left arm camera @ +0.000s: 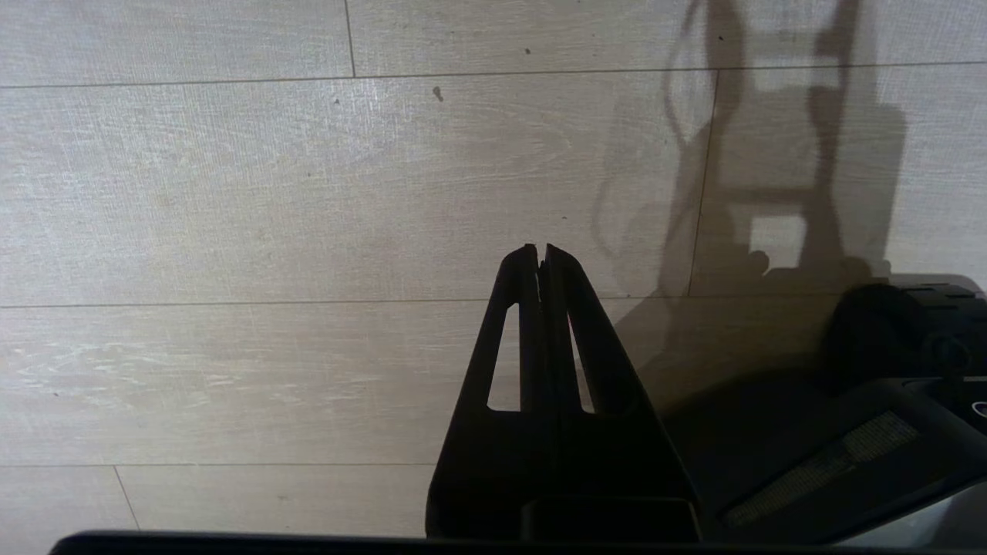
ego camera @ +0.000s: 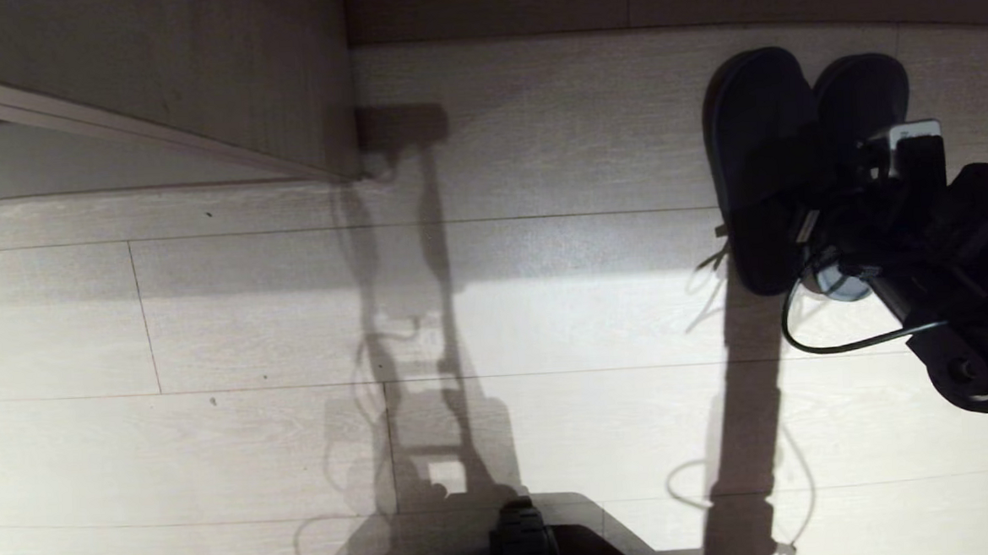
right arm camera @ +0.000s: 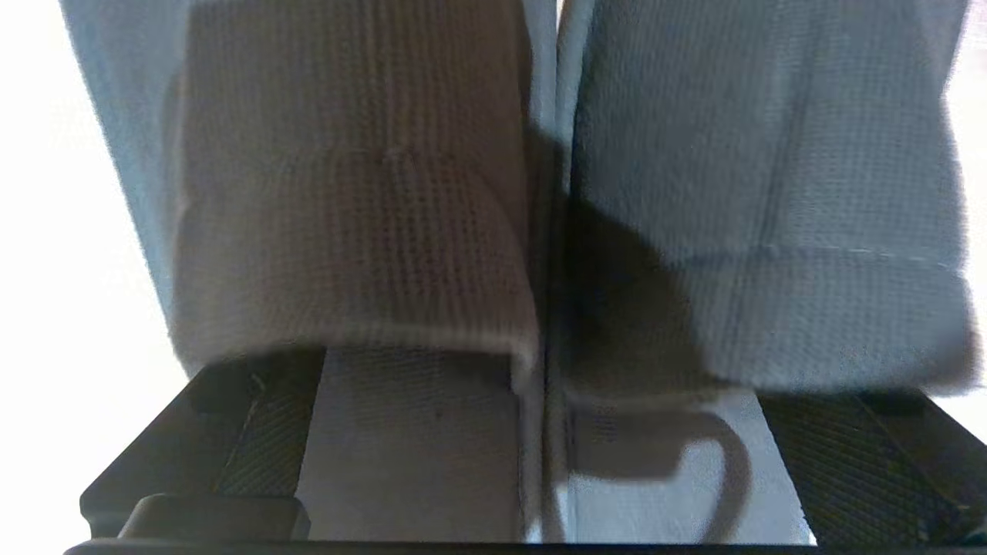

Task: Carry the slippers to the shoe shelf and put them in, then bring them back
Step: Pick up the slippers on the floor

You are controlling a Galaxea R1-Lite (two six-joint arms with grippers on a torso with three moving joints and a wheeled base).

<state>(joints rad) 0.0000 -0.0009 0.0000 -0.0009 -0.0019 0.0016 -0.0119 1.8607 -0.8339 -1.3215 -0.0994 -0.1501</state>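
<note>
Dark blue-grey fabric slippers [ego camera: 780,161] lay side by side and touching on the pale plank floor [ego camera: 547,325], near its far edge by the taupe board, well apart from the shoe shelf [ego camera: 154,84] at the far left corner. Right gripper [ego camera: 829,226] sat low over their heel ends, jaws spread wide, one on each outer flank of the pair, clamping nothing. Left gripper [left arm camera: 538,258] hung parked over bare floor, fingers pressed together. Judged light, soft and compressible; best pinched across both uppers together near the openings.
</note>
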